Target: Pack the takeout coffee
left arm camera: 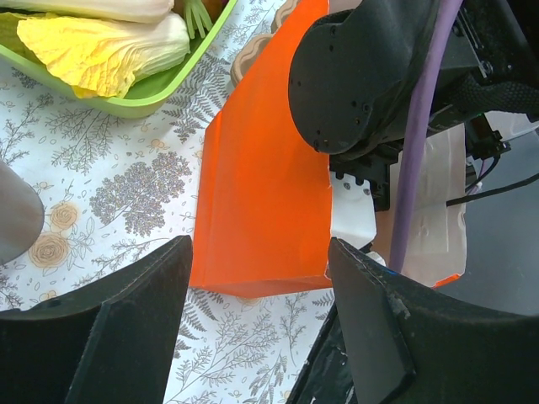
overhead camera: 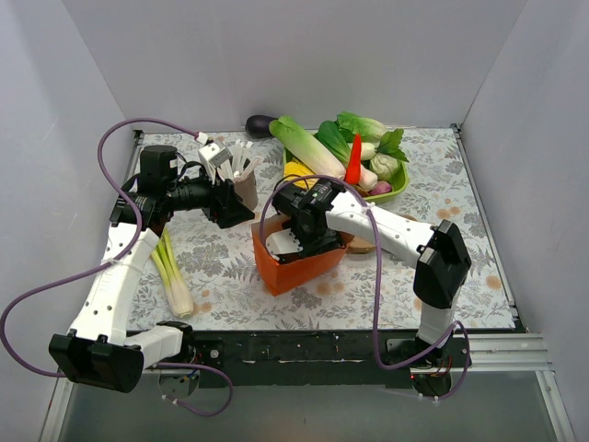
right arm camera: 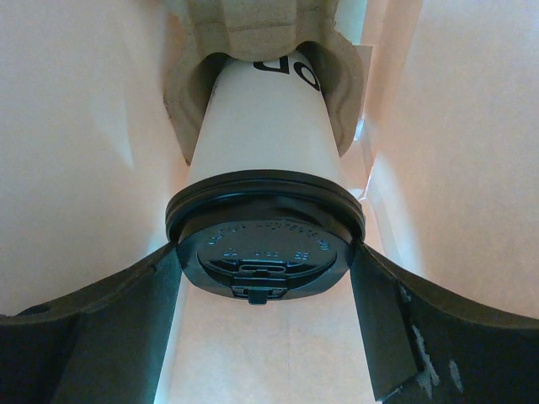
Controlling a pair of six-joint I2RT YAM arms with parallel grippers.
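Inside the orange bag [overhead camera: 299, 262], your right hand [right arm camera: 265, 269] clamps the takeout coffee [right arm camera: 261, 143], its base seated in the pulp tray [right arm camera: 253, 34]; only release and withdrawal appear left. At the bag's 10 o'clock, your left hand [left arm camera: 259, 244] gapes empty

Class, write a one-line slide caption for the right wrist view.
Right hand grips the takeout coffee at its black lid, the cup seated in a pulp tray well inside the bag.
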